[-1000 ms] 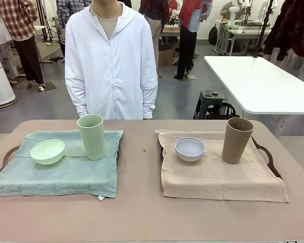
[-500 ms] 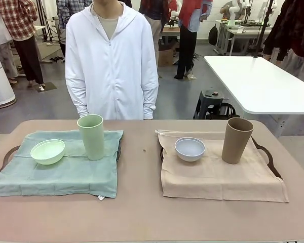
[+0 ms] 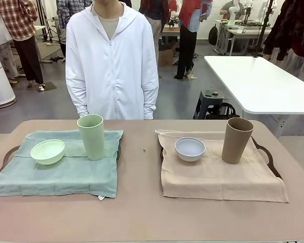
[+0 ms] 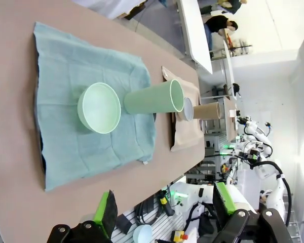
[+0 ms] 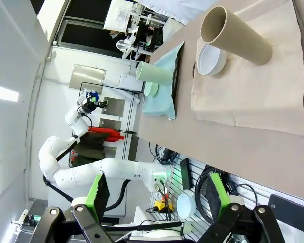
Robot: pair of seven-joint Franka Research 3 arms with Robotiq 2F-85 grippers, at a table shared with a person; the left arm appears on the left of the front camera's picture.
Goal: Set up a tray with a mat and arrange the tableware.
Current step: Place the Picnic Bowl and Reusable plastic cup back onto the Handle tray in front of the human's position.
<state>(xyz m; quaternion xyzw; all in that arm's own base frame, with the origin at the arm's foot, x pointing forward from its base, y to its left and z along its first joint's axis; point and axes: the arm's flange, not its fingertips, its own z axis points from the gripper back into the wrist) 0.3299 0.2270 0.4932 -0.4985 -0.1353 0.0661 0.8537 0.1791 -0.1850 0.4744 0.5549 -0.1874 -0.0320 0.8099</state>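
Hands first: the left hand [image 4: 164, 212] and the right hand [image 5: 154, 195] both gape wide, holding nothing, at the table's [image 3: 142, 212] near edge. Farther, a green cloth mat [image 3: 66, 172] at left carries a pale mint round bowl [image 3: 47, 151] and pale green tumbler [image 3: 91, 136]; a beige cloth mat [image 3: 218, 177] at right carries a greyish-white bowl [image 3: 189, 149] and tan tumbler [image 3: 236, 140]. A person in white [image 3: 111, 61] stands beyond.

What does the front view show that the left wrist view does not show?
The front view has the person in white behind the table and the dark tray handle beside the beige mat. The left wrist view has the left gripper, its fingers open and empty. Both show the mint bowl, green tumbler, white bowl and brown tumbler.
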